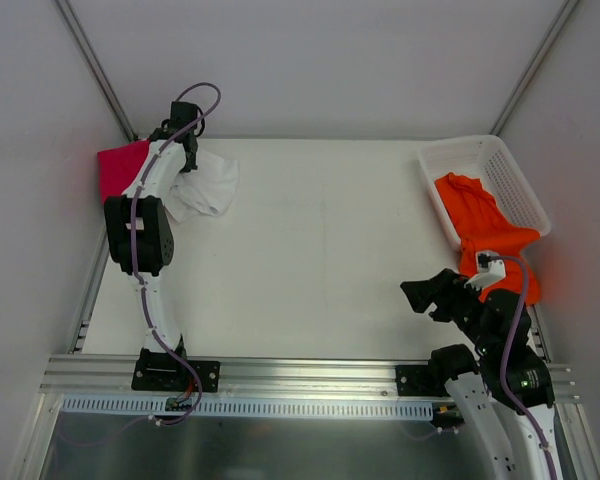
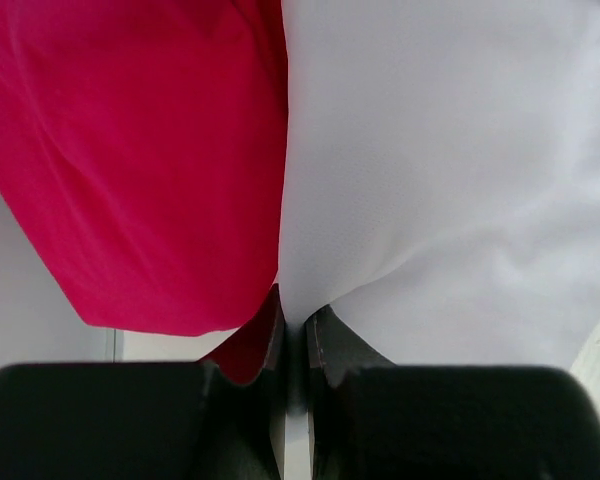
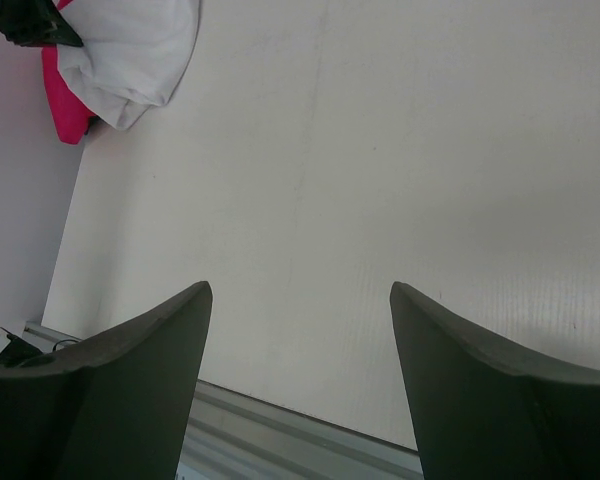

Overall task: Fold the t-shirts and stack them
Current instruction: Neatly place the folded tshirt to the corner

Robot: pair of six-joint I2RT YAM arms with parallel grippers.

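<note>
My left gripper [image 1: 186, 150] reaches to the far left corner of the table and is shut on the white t-shirt [image 1: 206, 186]. In the left wrist view its cloth [image 2: 450, 180] runs down between the closed jaws of the gripper [image 2: 293, 312]. The magenta-red t-shirt [image 1: 120, 168] lies against the left wall, right beside the white one, and fills the left half of the left wrist view [image 2: 130, 150]. The orange t-shirt [image 1: 480, 225] hangs out of the basket's near end. My right gripper [image 1: 422, 296] hovers open over bare table near the front right, its jaws [image 3: 300, 290] holding nothing.
A white lattice basket [image 1: 505, 160] stands at the far right against the wall. The white table [image 1: 320, 240] lies between the two arms. An aluminium rail [image 1: 300, 375] runs along the near edge. Walls close in on the left and right sides.
</note>
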